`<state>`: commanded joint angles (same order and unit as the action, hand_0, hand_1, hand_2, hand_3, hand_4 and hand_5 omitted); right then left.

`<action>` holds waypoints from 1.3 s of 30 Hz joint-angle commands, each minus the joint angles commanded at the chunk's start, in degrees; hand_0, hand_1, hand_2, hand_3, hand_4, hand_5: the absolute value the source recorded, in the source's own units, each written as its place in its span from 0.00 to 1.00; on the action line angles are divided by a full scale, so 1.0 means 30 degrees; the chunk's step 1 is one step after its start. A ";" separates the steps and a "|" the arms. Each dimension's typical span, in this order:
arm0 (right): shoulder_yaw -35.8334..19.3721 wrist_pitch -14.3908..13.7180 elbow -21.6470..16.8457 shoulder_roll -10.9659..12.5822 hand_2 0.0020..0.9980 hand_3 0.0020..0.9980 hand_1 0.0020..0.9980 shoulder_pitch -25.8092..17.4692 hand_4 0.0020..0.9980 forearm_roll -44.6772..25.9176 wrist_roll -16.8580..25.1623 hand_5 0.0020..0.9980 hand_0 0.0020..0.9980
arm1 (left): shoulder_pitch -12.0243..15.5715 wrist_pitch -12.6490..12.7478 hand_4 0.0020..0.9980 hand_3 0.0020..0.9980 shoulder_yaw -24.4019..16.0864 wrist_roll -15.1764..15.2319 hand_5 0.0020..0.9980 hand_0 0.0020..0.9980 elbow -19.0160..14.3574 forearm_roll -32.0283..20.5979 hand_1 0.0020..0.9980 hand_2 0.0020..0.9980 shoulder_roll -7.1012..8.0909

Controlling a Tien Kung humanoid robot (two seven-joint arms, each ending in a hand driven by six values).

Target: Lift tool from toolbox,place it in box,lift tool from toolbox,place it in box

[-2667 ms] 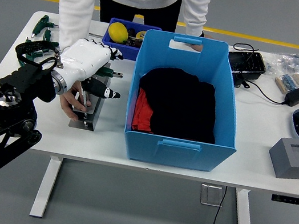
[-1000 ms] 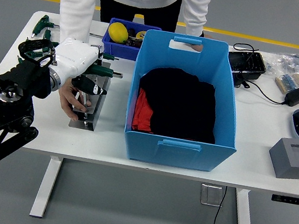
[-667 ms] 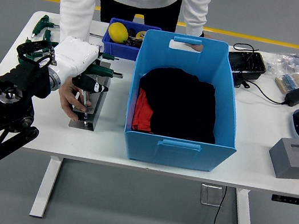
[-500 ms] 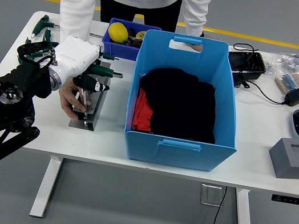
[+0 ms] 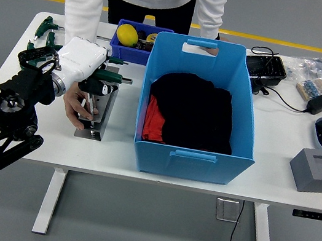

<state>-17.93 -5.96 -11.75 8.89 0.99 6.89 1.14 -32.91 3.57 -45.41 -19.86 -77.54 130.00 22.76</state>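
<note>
A grey metal tool rack (image 5: 99, 123) lies on the table left of the big blue box (image 5: 192, 157). Green-handled tools (image 5: 114, 77) stick out at the rack's far end. My left hand (image 5: 101, 87), white with black tips, hovers right over that end, palm down on the tools; its grip is hidden under the palm. A person's hand (image 5: 75, 108) steadies the rack from its left side. The person's other hand (image 5: 209, 50) rests on the box's far rim. Black and red cloth lies inside the box. My right arm is out of view.
A small blue bin (image 5: 129, 54) holding a yellow object (image 5: 127, 34) stands behind the rack. More green-handled tools (image 5: 45, 26) lie at the far left. On the right are a black tray (image 5: 265, 68), a power adapter (image 5: 319, 103), plastic bags (image 5: 319, 73) and a grey block (image 5: 318, 170).
My left hand pulled back left and down from its raised, spread pose, then crept right and settled lower over the green handles. The person's hands and the rack stayed put.
</note>
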 joint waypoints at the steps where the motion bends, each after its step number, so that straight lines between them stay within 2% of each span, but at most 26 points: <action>1: 0.0005 0.0000 0.0001 0.0001 0.74 0.58 0.67 -0.0001 0.79 0.0000 0.0001 0.72 0.70 | -0.0017 0.0064 0.79 0.17 0.0036 0.0027 0.62 0.19 0.0042 0.0000 0.12 0.16 0.0010; 18: 0.0114 0.0013 0.0003 -0.0033 0.74 0.58 0.67 -0.0073 0.79 -0.0041 -0.0009 0.71 0.70 | -0.0304 0.1413 0.79 0.14 0.0781 0.0903 0.61 0.18 0.0587 0.0000 0.09 0.13 0.0193; 19: 0.0123 0.0014 0.0004 -0.0033 0.74 0.58 0.67 -0.0077 0.79 -0.0037 -0.0009 0.71 0.70 | -0.0322 0.1497 0.80 0.11 0.0842 0.0986 0.64 0.13 0.0623 0.0000 0.04 0.10 0.0206; 21: 0.0131 0.0013 0.0003 -0.0032 0.74 0.58 0.67 -0.0085 0.79 -0.0028 -0.0008 0.71 0.70 | -0.0350 0.1605 0.80 0.11 0.0927 0.1114 0.64 0.13 0.0678 0.0000 0.04 0.10 0.0228; 28: 0.0198 -0.0014 0.0021 -0.0026 0.74 0.58 0.67 -0.0126 0.79 -0.0013 -0.0001 0.72 0.70 | -0.0375 0.1640 0.80 0.09 0.1058 0.1529 0.64 0.11 0.0738 0.0000 0.02 0.07 0.0311; 39: 0.0012 -0.0027 0.0013 0.0030 0.74 0.58 0.67 0.0049 0.79 0.0011 0.0026 0.71 0.70 | -0.0910 0.1823 0.79 0.07 0.1386 0.1947 0.62 0.09 0.0688 0.0000 0.00 0.05 0.0447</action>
<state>-17.89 -6.04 -11.71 8.98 1.14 6.92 1.22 -35.64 9.04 -41.25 -14.02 -75.48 130.00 24.10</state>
